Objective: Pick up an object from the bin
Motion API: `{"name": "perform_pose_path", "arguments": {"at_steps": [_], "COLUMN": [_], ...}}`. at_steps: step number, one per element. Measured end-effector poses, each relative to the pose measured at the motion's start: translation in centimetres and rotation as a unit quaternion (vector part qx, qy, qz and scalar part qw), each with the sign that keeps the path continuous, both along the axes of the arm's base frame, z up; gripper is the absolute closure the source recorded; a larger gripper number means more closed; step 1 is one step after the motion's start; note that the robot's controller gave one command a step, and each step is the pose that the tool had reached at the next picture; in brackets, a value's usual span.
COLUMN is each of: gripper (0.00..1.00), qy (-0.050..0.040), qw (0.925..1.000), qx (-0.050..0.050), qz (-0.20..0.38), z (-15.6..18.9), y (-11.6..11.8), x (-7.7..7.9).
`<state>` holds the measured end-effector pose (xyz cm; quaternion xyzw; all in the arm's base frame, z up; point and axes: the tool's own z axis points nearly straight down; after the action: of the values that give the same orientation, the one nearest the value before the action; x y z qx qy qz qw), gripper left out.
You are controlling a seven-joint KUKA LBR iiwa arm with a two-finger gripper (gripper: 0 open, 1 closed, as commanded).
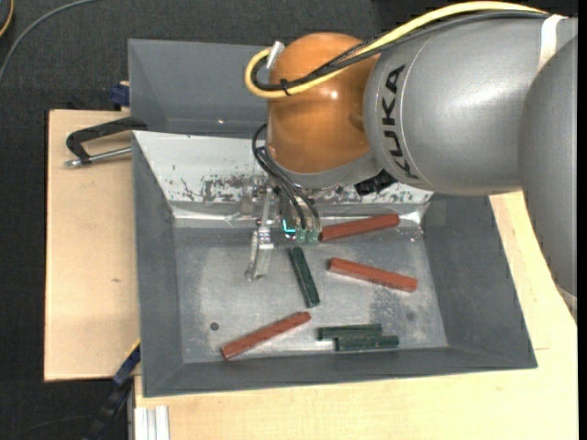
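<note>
Silver robot arm (477,99), the largest and closest element, enters from the right and covers the upper right part of the bin (154,264). The grey metal bin has sloping walls and a flat floor on which six loose sticks lie scattered, two of them touching. An orange cover (316,99) on the wrist, with a yellow cable (413,26) looped over it, hangs above the back slope. Below it the tool (273,246) hangs low near the back of the floor; whether it is apart or together cannot be told, and nothing is seen clamped in it.

Contents, by position:
- A dark green stick (304,278) lies flat at mid-floor. Its upper end is just beside the tool, making it the likeliest thing to be picked.
- An upper red stick (359,227) lies along the foot of the back slope, its left end near the tool.
- A middle red stick (372,275) lies to the right.
- A front red stick (266,335) lies at the lower left.
- Two more dark green sticks (359,338) lie touching, side by side at the front.

Likely faults: the green stick lies flat, and the tool is at its end rather than its middle. A closing grip could therefore slip off or lift it tilted, so that it drops. The upper red stick could be nudged or caught along with it. The back slope is close enough for the tool to scrape it.
</note>
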<state>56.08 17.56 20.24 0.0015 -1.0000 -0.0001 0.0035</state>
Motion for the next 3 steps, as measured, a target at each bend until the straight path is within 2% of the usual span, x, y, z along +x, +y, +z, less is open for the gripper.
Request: {"name": "perform_pose_path", "arguments": {"at_steps": [1, 2, 3], "gripper": [0.0, 0.0, 0.0], "qy": [0.0004, 0.0007, -0.0058], "qw": [1.0, 0.9997, 0.9955], "qx": [-0.002, -0.002, 0.001], "qz": [0.007, 0.024, 0.094], "z": [-4.6, -12.0, -13.2], "y": [-5.5, -13.7, -8.5], "x": [-5.3, -6.9, -6.3]}}
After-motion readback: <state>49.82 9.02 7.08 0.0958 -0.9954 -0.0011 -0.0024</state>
